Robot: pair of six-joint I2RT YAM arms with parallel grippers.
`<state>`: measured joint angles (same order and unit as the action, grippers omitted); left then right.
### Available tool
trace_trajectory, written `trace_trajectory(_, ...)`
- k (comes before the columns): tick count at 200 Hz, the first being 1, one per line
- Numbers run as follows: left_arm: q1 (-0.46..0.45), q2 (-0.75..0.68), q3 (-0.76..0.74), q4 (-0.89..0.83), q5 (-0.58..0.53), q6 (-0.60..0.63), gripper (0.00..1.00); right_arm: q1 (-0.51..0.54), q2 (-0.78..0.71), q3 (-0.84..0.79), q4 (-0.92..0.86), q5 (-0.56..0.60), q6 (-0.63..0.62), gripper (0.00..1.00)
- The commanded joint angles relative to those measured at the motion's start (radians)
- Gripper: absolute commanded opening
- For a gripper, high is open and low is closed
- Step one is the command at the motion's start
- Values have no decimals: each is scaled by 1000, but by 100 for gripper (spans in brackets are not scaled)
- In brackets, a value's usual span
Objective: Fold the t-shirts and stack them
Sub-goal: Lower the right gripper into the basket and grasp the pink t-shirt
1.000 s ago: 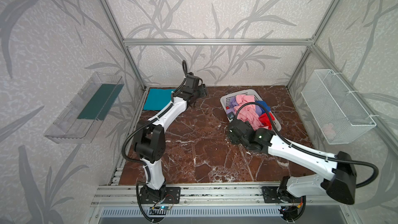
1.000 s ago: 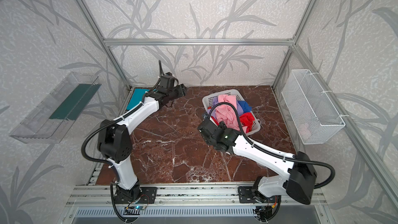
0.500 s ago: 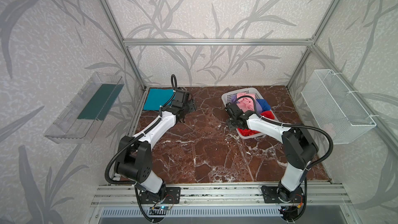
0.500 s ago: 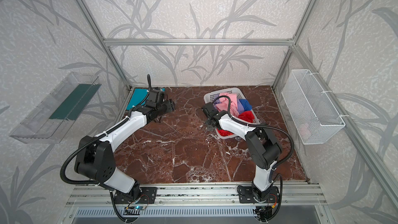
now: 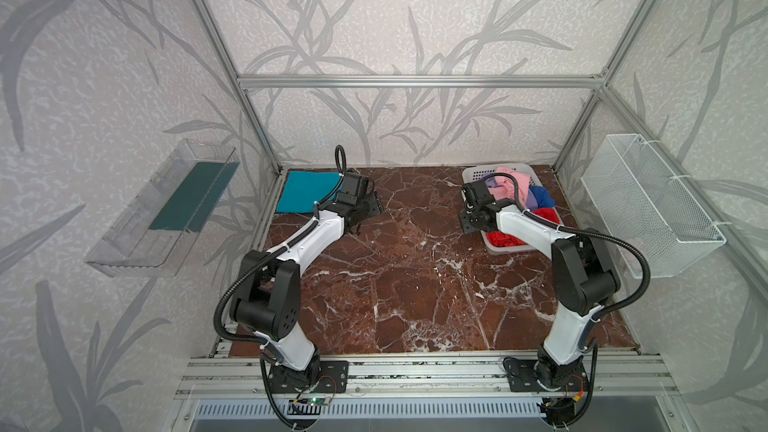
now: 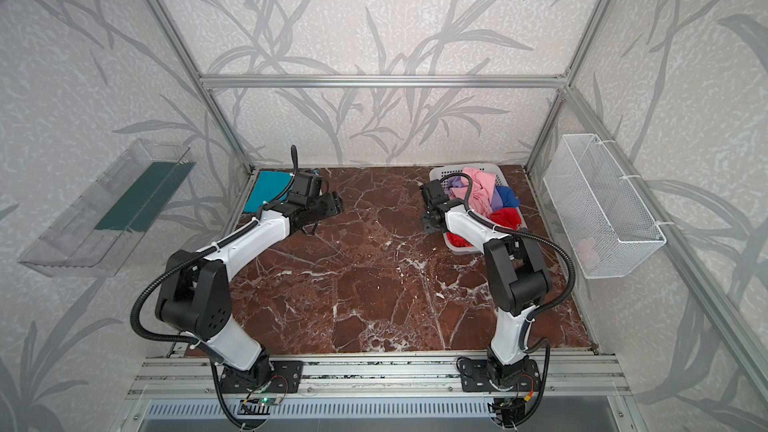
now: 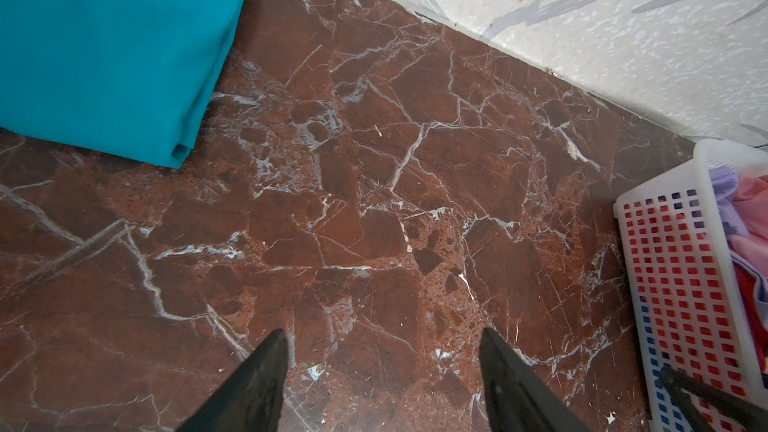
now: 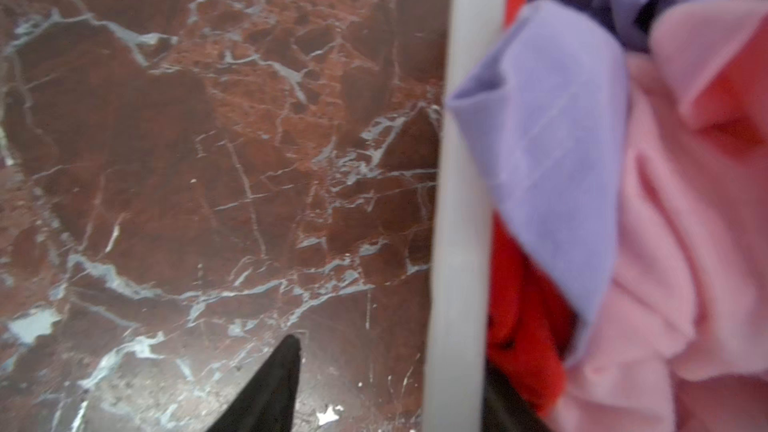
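Above the marble table (image 7: 374, 201), left hand (image 7: 382, 332) hangs spread; right hand (image 8: 395, 359) spread astride the basket rim (image 8: 461, 201).

You are seeing a folded t-shirt (image 5: 305, 197) lying rear left on the table (image 5: 415, 284); a basket (image 5: 507, 248) is sitting rear right, holding loose t-shirts (image 5: 521, 182), one seemingly overhanging its rim.

The table (image 5: 415, 284) lies bare across its middle and near half. A folded teal shirt (image 5: 305, 197) fills the far left corner; the full basket (image 5: 505, 248) blocks the far right.
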<state>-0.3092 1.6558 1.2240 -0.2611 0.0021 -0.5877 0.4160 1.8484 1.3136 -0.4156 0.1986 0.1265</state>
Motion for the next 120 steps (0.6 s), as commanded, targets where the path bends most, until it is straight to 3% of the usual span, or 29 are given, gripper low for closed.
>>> trace_trajectory(1,2,2,19,-5,0,-9,73,21,-71,35,11,-47,32,75)
trace_trajectory(26,1,-2,18,-10,-3,-1,74,-3,-165,57,3,52,7,80)
trace_trajectory(58,2,-15,-3,5,1,0,74,-107,-189,91,-45,112,38,80)
trace_trajectory(91,2,-21,-7,-8,0,11,74,-201,-113,96,-14,86,65,83)
trace_trajectory(120,2,-30,-5,-22,-8,21,74,-218,-14,111,39,17,92,83)
